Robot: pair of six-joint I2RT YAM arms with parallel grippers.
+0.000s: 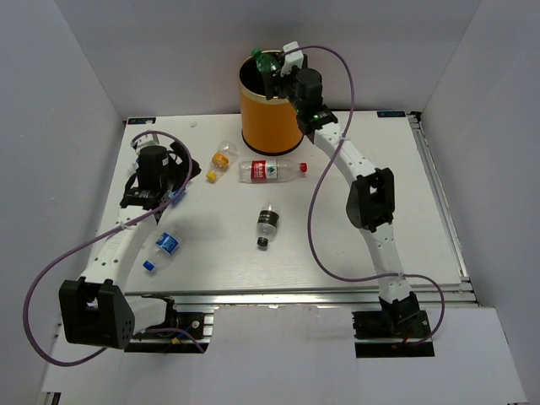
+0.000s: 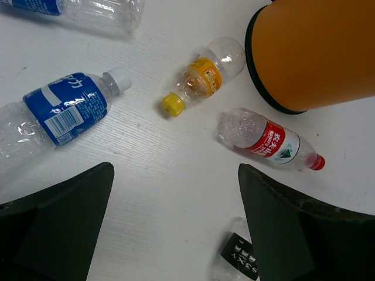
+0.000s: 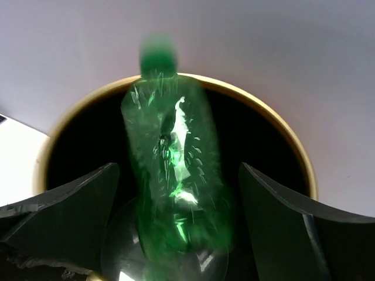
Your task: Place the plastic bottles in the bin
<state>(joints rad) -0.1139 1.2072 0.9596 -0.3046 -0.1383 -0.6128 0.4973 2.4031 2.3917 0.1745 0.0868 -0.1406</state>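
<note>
The orange bin (image 1: pixel 270 118) stands at the back of the table. My right gripper (image 1: pixel 278 72) hangs over its mouth with jaws open. The green bottle (image 1: pixel 267 66) sits between the fingers, blurred, with a gap on each side (image 3: pixel 176 170), above the bin's gold rim (image 3: pixel 293 152). A clear bottle (image 3: pixel 117 252) lies inside the bin. My left gripper (image 1: pixel 181 173) is open and empty above the table (image 2: pixel 176 175). On the table lie a yellow-capped bottle (image 1: pixel 219 160) (image 2: pixel 202 79), a red-label bottle (image 1: pixel 272 170) (image 2: pixel 269 143), a black-label bottle (image 1: pixel 267 224) (image 2: pixel 243 257) and a blue-label bottle (image 1: pixel 164 248).
In the left wrist view a blue-label bottle (image 2: pixel 64 111) lies to the left and another blue-label one (image 2: pixel 88 9) at the top edge. The bin's base (image 2: pixel 316 52) is at the upper right. Grey walls enclose the table on three sides.
</note>
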